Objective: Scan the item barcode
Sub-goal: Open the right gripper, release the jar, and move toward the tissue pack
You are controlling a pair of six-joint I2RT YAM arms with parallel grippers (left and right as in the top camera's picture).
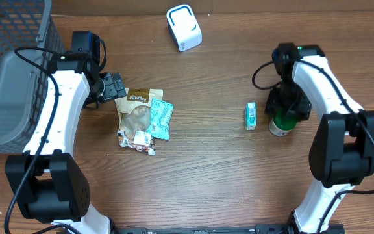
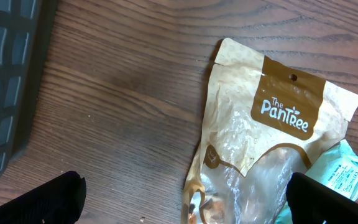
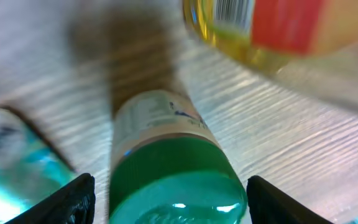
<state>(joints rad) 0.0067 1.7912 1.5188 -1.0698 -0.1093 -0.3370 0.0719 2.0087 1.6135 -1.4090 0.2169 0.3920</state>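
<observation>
Your right claw [image 3: 176, 200] sits over the green-capped bottle [image 3: 166, 180] at the right side of the desk [image 1: 206, 175]. In the right wrist view, its two fingers [image 3: 64, 200] stand apart on either side of the green cap. That view is blurred, so you cannot tell whether the pads press on the cap or only flank it. The bottle is just to the right of a small teal box [image 1: 250, 116], with a narrow strip of wood between them. At the top edge of the right wrist view you can see a yellow and red item [image 3: 272, 25] with a barcode on it, too blurred to name. The white scanner [image 1: 184, 27] is at the far edge of the desk near the middle, well apart from the bottle and from both arms. Your left claw [image 1: 115, 87] is spread wide and holds nothing. It hangs at the top left corner of the PanTree pouch [image 2: 272, 143], which lies flat on the wood. A teal packet [image 1: 162, 119] lies against the pouch's right edge, and a small printed packet [image 1: 137, 138] lies at its lower end. The grey basket [image 1: 5, 71] stands at the left edge of the desk, beside your left arm.
</observation>
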